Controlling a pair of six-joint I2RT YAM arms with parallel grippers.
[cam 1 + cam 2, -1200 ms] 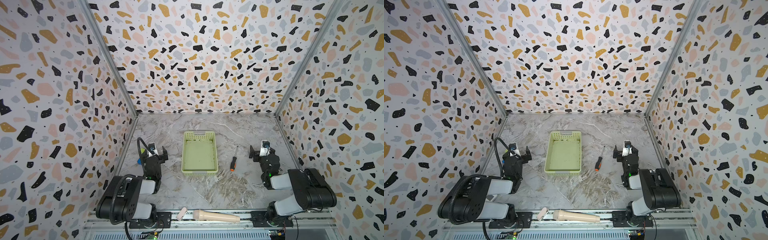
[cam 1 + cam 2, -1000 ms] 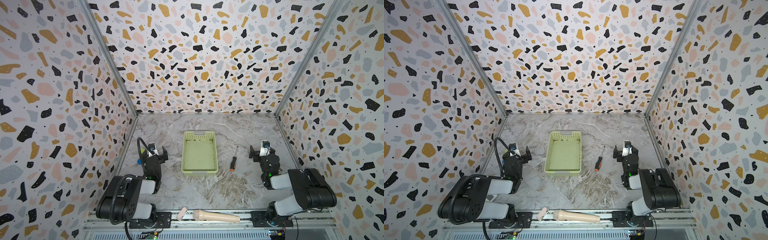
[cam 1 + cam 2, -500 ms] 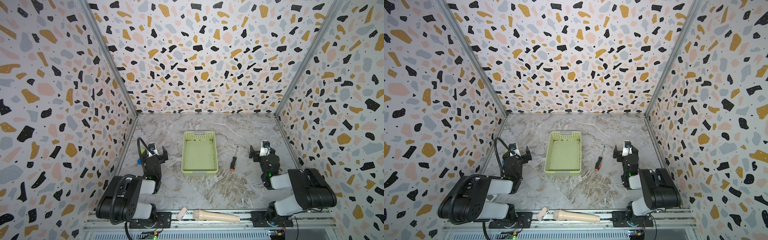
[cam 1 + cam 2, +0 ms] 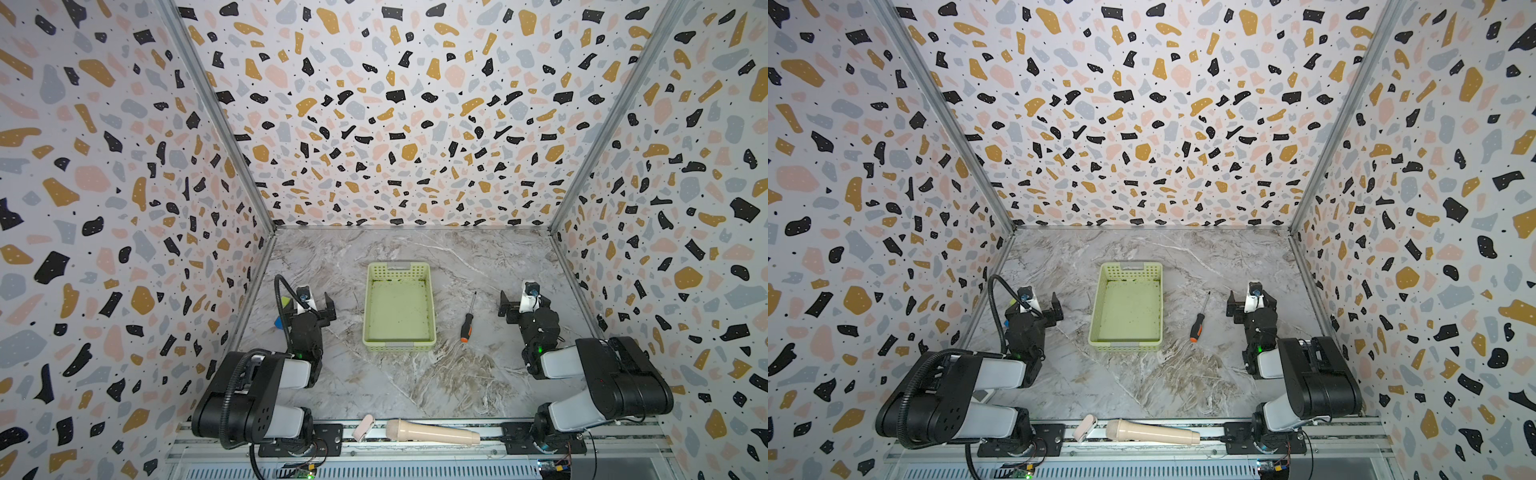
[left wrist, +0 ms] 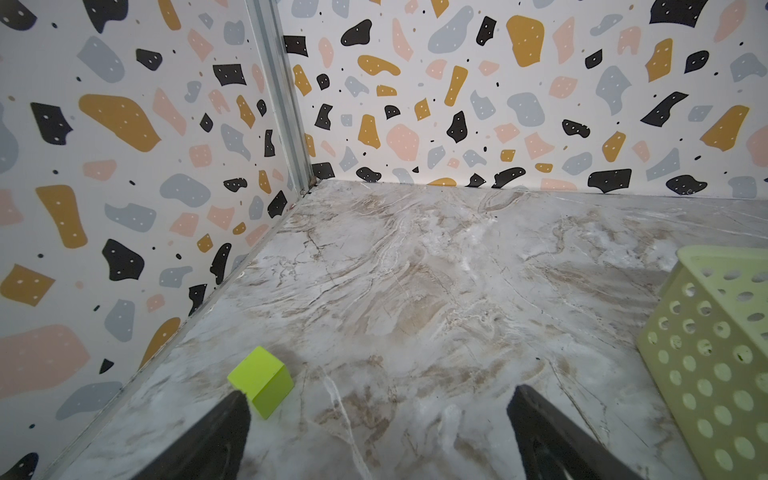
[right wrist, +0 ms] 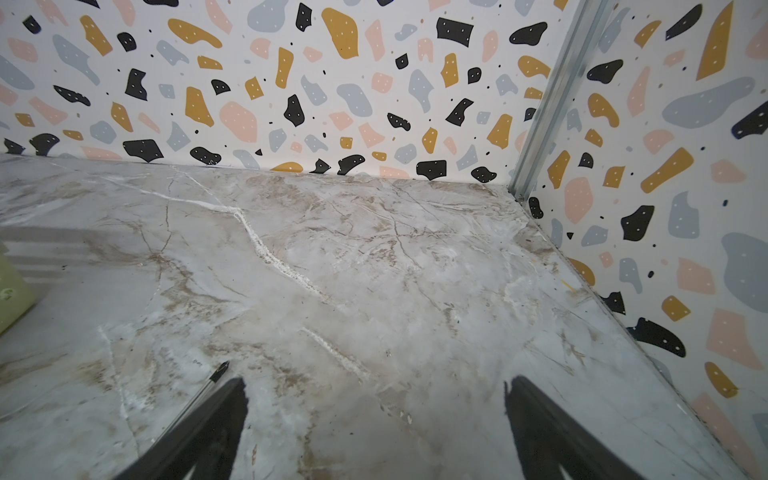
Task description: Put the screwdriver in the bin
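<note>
The screwdriver (image 4: 468, 319) (image 4: 1200, 316) lies flat on the marble-patterned table (image 4: 415, 382), outside the bin (image 4: 399, 267) (image 4: 1130, 270) and just to the right of it in both top views, not touching it. Its black and orange handle points toward the near edge and its thin shaft toward the back wall, leaning slightly to the right. The bin, a pale yellow-green basket with perforated walls, sits in the middle of the table with only a few dark specks on its floor. The screwdriver is between the bin and the right claw (image 6: 376, 384), whose jaws are spread wide and hold nothing; in the right wrist view the screwdriver's tip (image 6: 223, 368) shows just beside one dark finger (image 6: 224, 411), and the shaft runs behind that finger. On the other side of the bin the left claw (image 5: 378, 395) is also spread, with bare table between its fingers. A small yellow-green cube (image 5: 262, 380) sits near one of them, close to the side wall. At the near edge, on the metal rail, lie a beige microphone-shaped object (image 4: 432, 432) (image 4: 1152, 432) and a small pale piece (image 4: 363, 427) beside it.
</note>
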